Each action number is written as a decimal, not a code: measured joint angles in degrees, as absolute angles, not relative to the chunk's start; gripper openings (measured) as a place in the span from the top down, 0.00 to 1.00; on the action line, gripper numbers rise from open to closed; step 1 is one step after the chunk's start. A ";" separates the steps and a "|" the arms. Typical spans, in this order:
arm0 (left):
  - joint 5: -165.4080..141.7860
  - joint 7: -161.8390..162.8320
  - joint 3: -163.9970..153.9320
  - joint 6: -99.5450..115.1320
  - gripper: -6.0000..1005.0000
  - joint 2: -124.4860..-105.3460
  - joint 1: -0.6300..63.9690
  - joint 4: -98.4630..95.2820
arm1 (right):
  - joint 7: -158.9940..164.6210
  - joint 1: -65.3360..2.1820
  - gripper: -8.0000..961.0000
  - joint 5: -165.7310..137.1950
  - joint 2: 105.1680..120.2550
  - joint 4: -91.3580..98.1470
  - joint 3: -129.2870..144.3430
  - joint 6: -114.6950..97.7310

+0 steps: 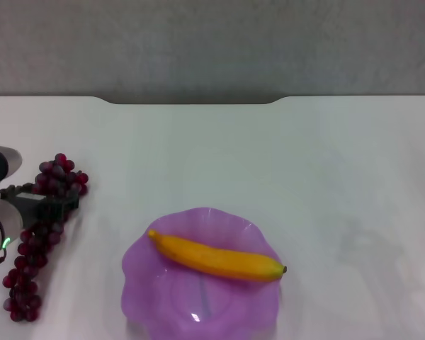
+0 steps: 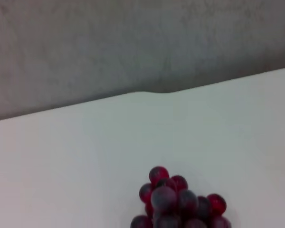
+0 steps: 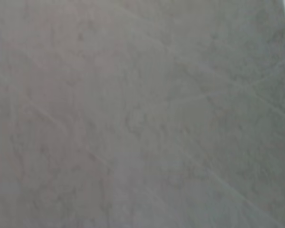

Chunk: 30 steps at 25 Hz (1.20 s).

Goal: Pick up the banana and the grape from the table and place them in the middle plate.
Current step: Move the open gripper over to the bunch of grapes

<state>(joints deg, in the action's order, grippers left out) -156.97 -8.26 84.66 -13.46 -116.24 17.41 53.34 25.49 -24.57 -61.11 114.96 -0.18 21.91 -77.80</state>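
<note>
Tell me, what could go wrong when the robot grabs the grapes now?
The left gripper sits across the middle of the long grape bunch, so the loose ends might droop or slip out. The banana already lies across the middle plate, so the grapes could bump it or land on the rim.

Grey mottled surface [image 1: 212, 42] (faint pale streaks) behind.
</note>
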 joint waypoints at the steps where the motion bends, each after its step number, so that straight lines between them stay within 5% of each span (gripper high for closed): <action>1: -156.97 -8.26 84.74 -13.34 0.20 -116.25 18.08 52.02 | 25.77 -24.58 0.98 -61.21 114.96 -0.15 22.06 -77.96; 30: -156.44 -7.85 85.40 -12.82 0.26 -116.28 21.98 43.83 | 27.00 -24.69 0.98 -63.11 114.89 0.26 22.15 -80.16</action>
